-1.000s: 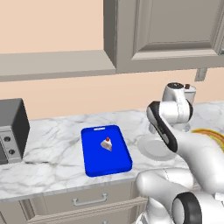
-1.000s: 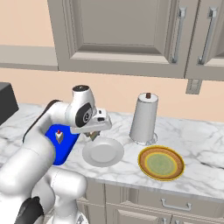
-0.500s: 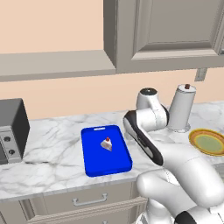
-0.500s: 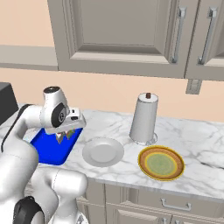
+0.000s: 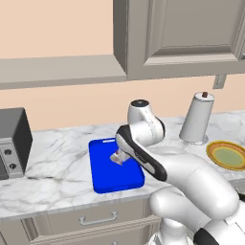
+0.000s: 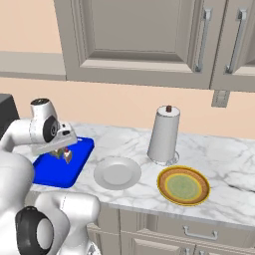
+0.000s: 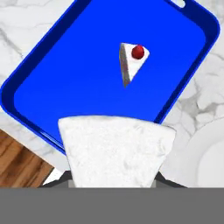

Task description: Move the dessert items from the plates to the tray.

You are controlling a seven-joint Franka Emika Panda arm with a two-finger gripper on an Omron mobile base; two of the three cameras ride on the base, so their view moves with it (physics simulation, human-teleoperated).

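On the marble surface [image 6: 234, 164] under grey cabinets [image 6: 134, 40], the blue tray [image 7: 65, 78] holds the cherry wedge [image 7: 131, 61]; the hand view shows the end effector [image 7: 114, 173] pinching a white wedge [image 7: 116, 151] above it.

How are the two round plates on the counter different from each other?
The grey-white plate is plain and pale all over, while the yellow-orange plate has a bright rim and a greenish centre. The grey-white plate lies beside the blue tray; the yellow-orange plate lies farther from it, in front of the paper towel roll. Both are round, shallow and lie flat on the marble counter, with no cake on them.
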